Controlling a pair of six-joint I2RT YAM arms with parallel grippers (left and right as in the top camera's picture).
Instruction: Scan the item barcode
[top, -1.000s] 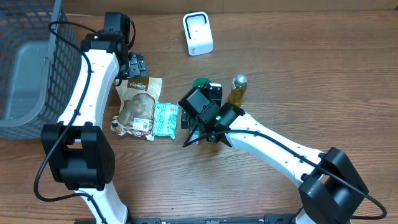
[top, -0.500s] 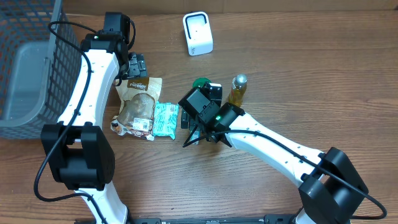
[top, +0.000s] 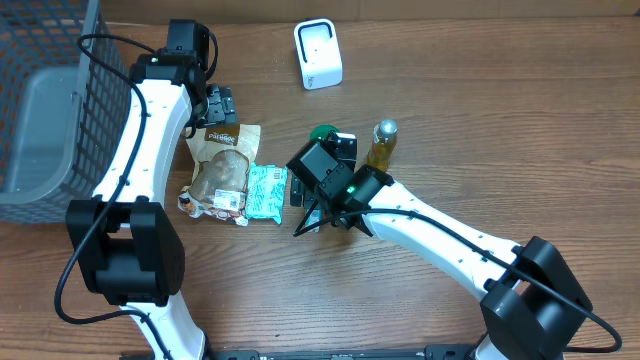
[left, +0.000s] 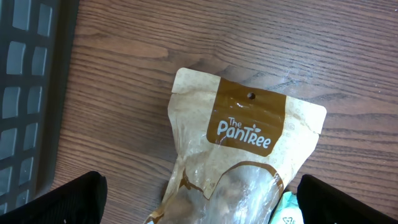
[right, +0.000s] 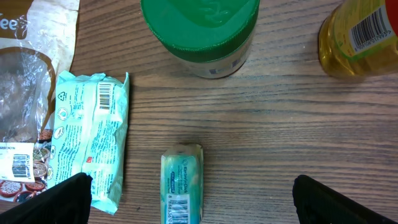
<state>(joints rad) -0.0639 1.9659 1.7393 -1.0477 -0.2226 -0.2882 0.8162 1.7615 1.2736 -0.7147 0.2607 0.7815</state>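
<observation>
A white barcode scanner (top: 318, 53) stands at the back of the table. The items lie mid-table: a brown PanTree pouch (top: 224, 165) (left: 249, 149), a mint-green packet (top: 267, 192) (right: 90, 134), a green-lidded jar (top: 322, 133) (right: 200, 31), a yellow bottle (top: 381, 145) (right: 357, 37) and a small green tissue pack (right: 182, 183). My left gripper (top: 220, 108) (left: 202, 199) hovers open over the pouch's top end, a finger on either side. My right gripper (top: 320, 172) (right: 193, 202) hangs open above the tissue pack, barcode facing up, and hides it in the overhead view.
A dark wire basket (top: 40, 100) holding a grey bin fills the left edge, close beside the left arm. Bare wooden tabletop stretches to the right and front of the items.
</observation>
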